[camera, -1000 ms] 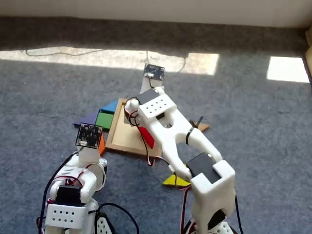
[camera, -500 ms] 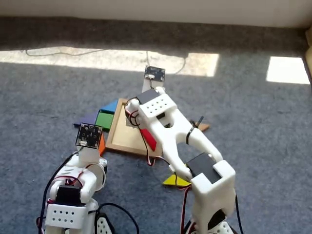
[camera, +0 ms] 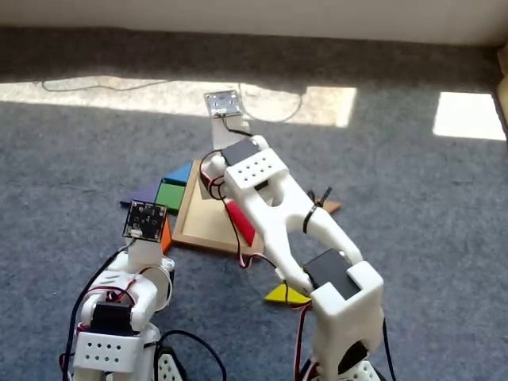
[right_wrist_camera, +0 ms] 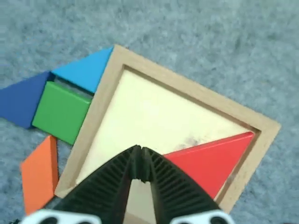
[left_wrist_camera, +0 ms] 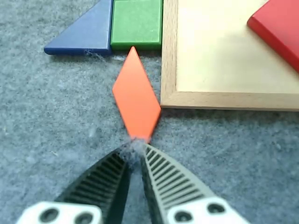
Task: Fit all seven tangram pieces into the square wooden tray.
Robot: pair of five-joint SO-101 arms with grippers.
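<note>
- High view: the tray [camera: 184,205] lies in the middle of the frame on the grey carpet [camera: 413,206]. A red triangle [camera: 240,223] is inside it. A yellow triangle [camera: 283,294] lies lower down, to the right.
- Left wrist view: the left claw [left_wrist_camera: 136,153] is pinched closed. Its tips are at a corner of the orange piece [left_wrist_camera: 136,100], just beside the tray [left_wrist_camera: 168,70].
- Right wrist view: the right claw [right_wrist_camera: 140,158] is closed with nothing in it. It is above the tray [right_wrist_camera: 91,116], next to the red triangle [right_wrist_camera: 210,158].

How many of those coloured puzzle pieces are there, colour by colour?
Red piece: 1
Orange piece: 1
Green piece: 1
Dark blue piece: 1
Light blue piece: 1
Yellow piece: 1
Brown piece: 1
Total: 7
</note>
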